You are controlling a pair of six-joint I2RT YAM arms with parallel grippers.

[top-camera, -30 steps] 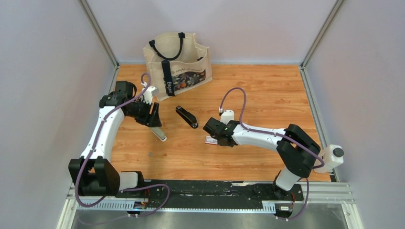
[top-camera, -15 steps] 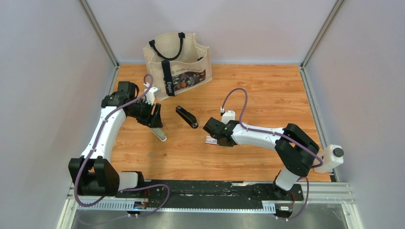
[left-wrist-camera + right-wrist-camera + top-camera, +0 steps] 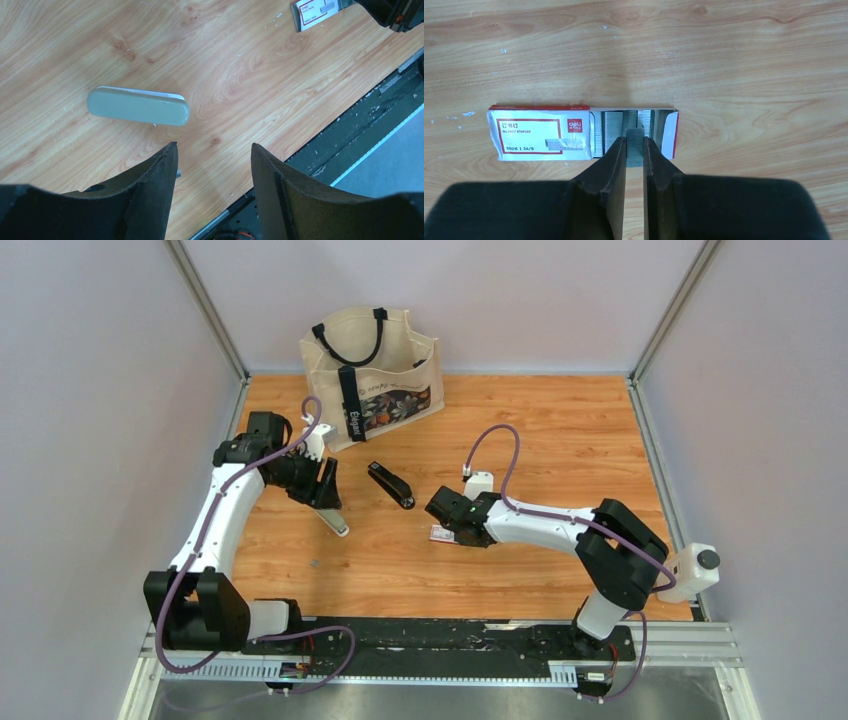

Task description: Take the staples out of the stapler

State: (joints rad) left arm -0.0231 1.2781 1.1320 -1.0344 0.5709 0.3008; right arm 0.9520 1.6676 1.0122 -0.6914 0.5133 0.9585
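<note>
Two staplers are on the tabletop: one grey-green stapler and one black stapler; there is one cloth bag and one red-and-white packet. One strip of staples sticks out at the packet's open end; a few more rows lie inside, too close-packed to count; one tiny grey speck lies apart. Two arms, the left arm and the right arm; two end effectors, the left end effector and the right end effector.
</note>
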